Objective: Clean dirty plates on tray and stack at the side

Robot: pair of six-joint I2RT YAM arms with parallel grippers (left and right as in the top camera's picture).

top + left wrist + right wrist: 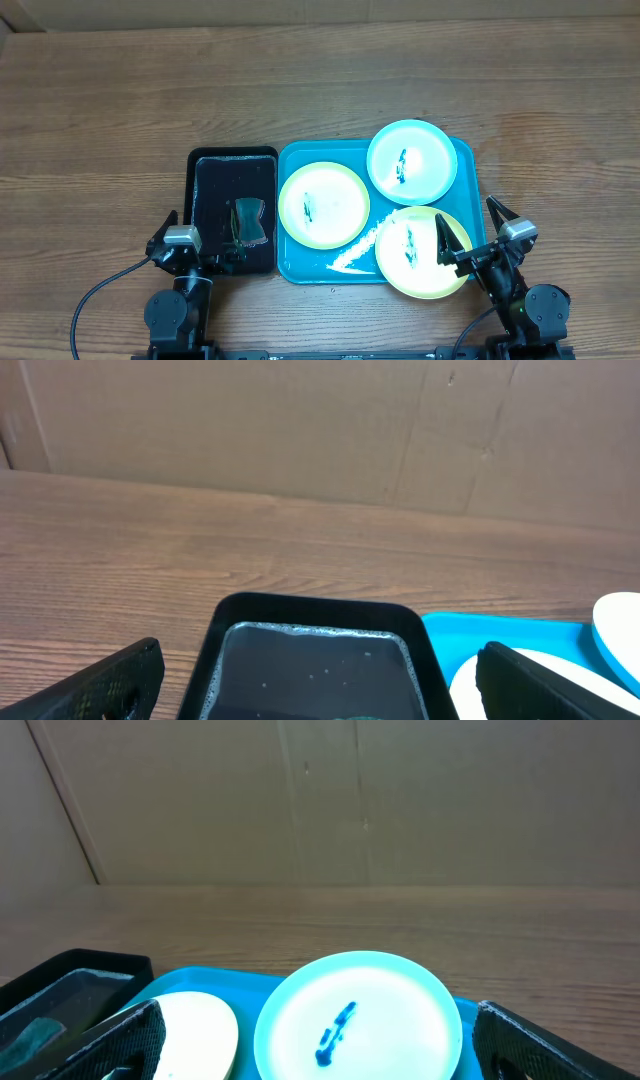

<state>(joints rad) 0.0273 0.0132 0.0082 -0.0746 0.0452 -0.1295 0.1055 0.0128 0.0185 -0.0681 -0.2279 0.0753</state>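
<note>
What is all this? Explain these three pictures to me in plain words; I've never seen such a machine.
Two robot arms sit at a wooden table. One picture looks down from above; the other two come from a camera on each wrist. The left gripper and right gripper stand open, holding nothing. A blue tray carries three smeared plates: a cyan plate, a left yellow-green plate and a near yellow-green plate. Beside it, a black tray holds liquid and a dark lump.
</note>
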